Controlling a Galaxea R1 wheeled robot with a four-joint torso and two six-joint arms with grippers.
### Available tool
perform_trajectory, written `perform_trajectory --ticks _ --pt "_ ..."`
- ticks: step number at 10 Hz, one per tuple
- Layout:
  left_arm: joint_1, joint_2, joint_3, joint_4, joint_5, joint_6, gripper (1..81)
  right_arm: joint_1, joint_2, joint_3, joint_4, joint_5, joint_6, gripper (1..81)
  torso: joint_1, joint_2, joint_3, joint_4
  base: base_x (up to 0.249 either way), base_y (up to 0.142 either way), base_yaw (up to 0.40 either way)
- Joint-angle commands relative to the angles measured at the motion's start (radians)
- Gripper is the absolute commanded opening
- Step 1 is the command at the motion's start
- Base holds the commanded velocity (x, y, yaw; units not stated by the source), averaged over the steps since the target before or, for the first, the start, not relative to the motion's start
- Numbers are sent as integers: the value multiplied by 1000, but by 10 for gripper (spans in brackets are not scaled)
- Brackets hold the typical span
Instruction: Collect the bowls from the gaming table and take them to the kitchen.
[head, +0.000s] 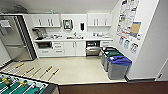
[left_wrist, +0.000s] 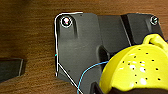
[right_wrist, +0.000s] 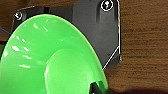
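The kitchen lies straight ahead in the head view, with white cabinets (head: 72, 48), a white countertop (head: 75, 39), a sink (head: 75, 37) and a built-in dishwasher (head: 93, 48). In the left wrist view a bright yellow bowl (left_wrist: 140, 67) with small dark holes hangs over brown wood-look floor, with my left gripper (left_wrist: 117, 89) shut on its rim. The right wrist view has a bright green bowl (right_wrist: 42, 57) close up, inside toward the camera, and my right gripper (right_wrist: 100, 88) is shut on its edge.
The green-field foosball table (head: 22, 86) with its rods juts in at the lower left. A steel fridge (head: 15, 37) stands on the left. Grey bins with a blue lid (head: 119, 65) and a green lid line the right wall. Pale kitchen floor (head: 75, 67) opens between them.
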Motion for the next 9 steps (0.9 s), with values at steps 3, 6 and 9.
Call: perform_trajectory --ticks 3,6,9 --pt "-42 -12 -6 7 42 3 10 38 -10 -1 -7 -47 -2 10 0 0 0 0 179 0 0" --pt "-42 -12 -6 6 40 3 10 38 -10 -2 -7 -50 -2 10 0 0 0 0 179 0 0" --pt "-43 -7 -3 4 40 3 10 39 -10 -4 -7 -50 -2 10 0 0 0 0 179 0 0"
